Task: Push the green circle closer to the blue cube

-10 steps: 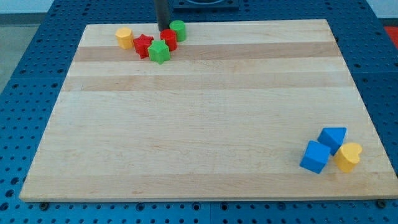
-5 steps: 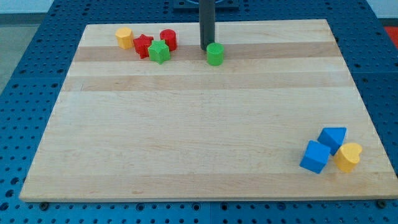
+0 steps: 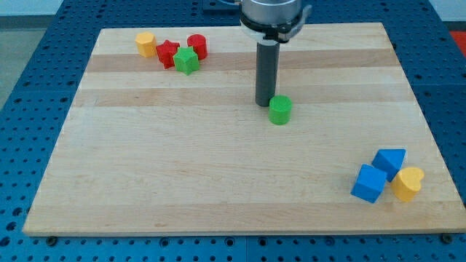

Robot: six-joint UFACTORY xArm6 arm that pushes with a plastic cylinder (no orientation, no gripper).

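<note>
Green circle: near board centre, slightly toward the view's top right.
My tip: at the circle's 10 o'clock, touching or just beside it; a bare rod, nothing held.
Blue cube: at the circle's 4 o'clock, well apart.
Neighbours: blue block and yellow heart just beside the cube.
Far cluster: yellow cylinder, red star, green star, red cylinder at 10 o'clock.
Wooden board: carries all blocks.

A yellow cylinder, a red star, a green star and a red cylinder huddle at 11 o'clock on the wooden board. At 4 o'clock sit a yellow heart and a blue block.
</note>
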